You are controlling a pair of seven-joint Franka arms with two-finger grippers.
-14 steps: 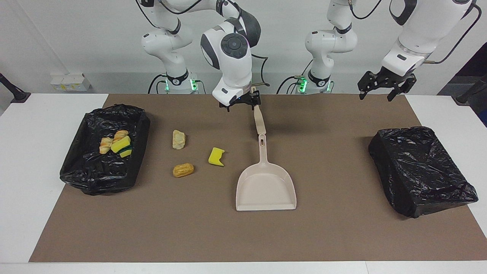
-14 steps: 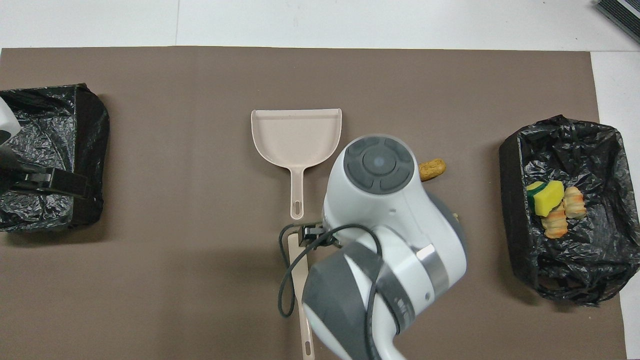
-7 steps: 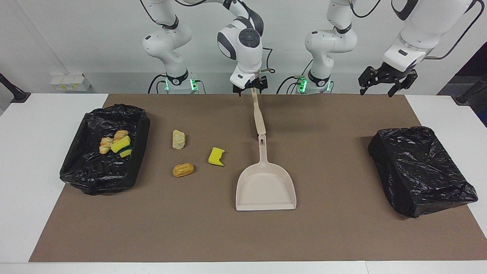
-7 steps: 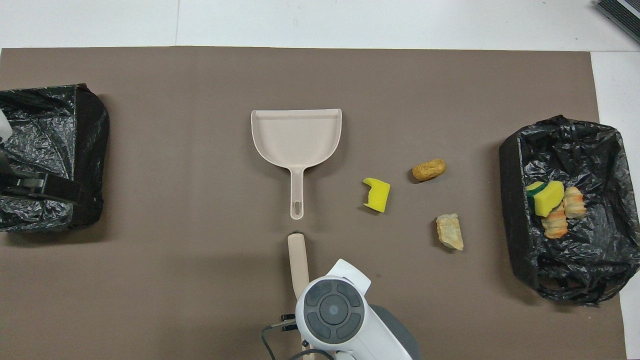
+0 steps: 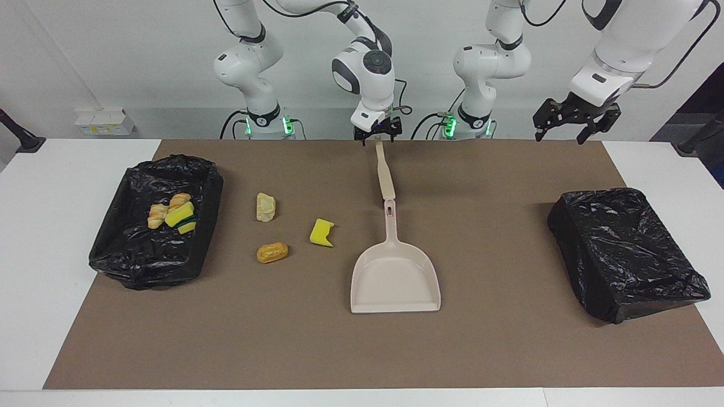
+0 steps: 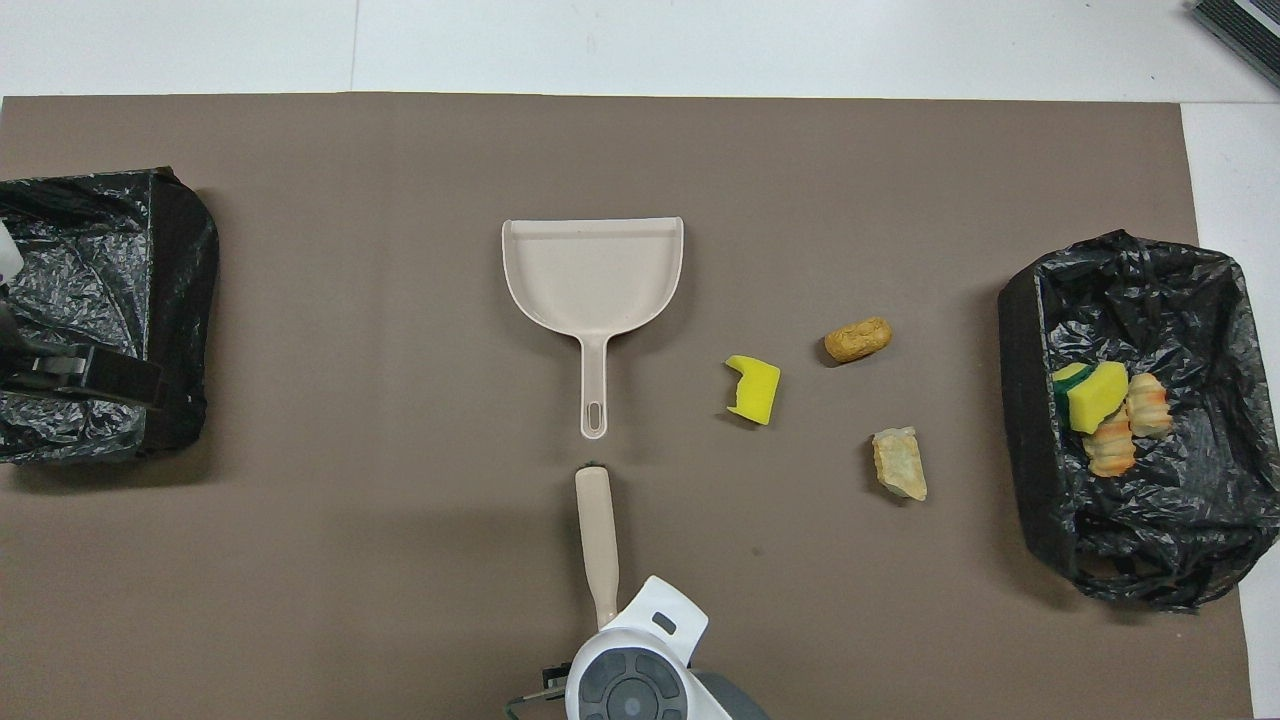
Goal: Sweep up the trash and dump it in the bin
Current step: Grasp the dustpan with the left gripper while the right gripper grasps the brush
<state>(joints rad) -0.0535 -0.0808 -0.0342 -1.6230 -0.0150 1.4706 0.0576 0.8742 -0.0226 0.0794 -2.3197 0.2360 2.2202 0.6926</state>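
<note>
Three pieces of trash lie on the brown mat: a yellow sponge chunk (image 5: 321, 233) (image 6: 755, 388), a tan bread roll (image 5: 272, 252) (image 6: 857, 340) and a pale lump (image 5: 265, 207) (image 6: 900, 476). Several more sit in the black-lined bin (image 5: 113, 249) (image 6: 1030, 330) at the right arm's end. The beige brush (image 5: 385, 172) (image 6: 597, 535) lies on the mat, in line with the handle of the beige dustpan (image 5: 396, 274) (image 6: 593, 270). My right gripper (image 5: 378, 135) hangs open just over the brush handle's end nearest the robots. My left gripper (image 5: 559, 135) is open and raised over the mat's edge.
A second black-lined bin (image 5: 622, 249) (image 6: 110, 250) stands at the left arm's end of the mat with nothing showing in it. In the overhead view the right arm's wrist (image 6: 630, 685) covers the brush handle's end and the gripper.
The right gripper drew back from over the dustpan end of the brush to its handle end by the robots, uncovering the loose trash in the overhead view. The left gripper rose slightly.
</note>
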